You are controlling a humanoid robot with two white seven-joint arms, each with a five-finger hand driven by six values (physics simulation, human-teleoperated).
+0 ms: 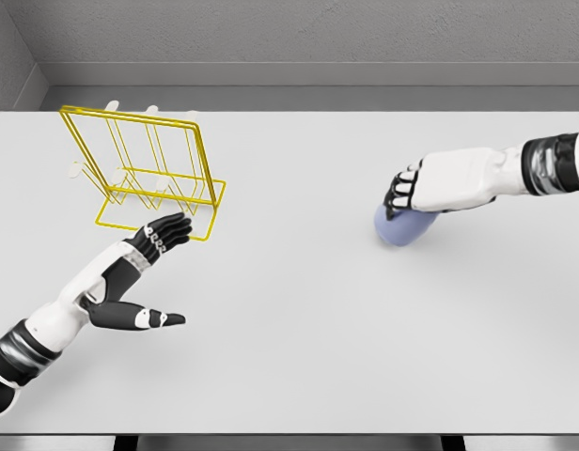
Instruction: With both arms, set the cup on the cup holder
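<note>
Two hands in my head view, both over the white table (299,329). Right hand (423,188) comes in from the right edge, back of the hand up, sitting on top of the cup (403,228). Cup is pale blue-lavender, lying right of the table's middle, mostly hidden under the palm; only its lower rounded part shows below the hand. Right fingers are curled down over the cup's left side, dark fingertips close together. I read that as a wrap on the cup, though I can't see the contact on the underside. I can't tell whether the cup is resting on the table or just above it; a faint shadow sits right beneath it. Left hand (144,272) comes in from the lower left, holding nothing. Its four fingers are straight and lightly fanned, pointing up and right, tips just beside the front edge of the rack (144,174), possibly overlapping its base wire from my angle. Left thumb sticks out well apart from the fingers, pointing right. Rack is yellow wire, upper left of the table, with a tall frame leaning over a flat base. Cup and rack are well apart, on opposite halves of the table.
</note>
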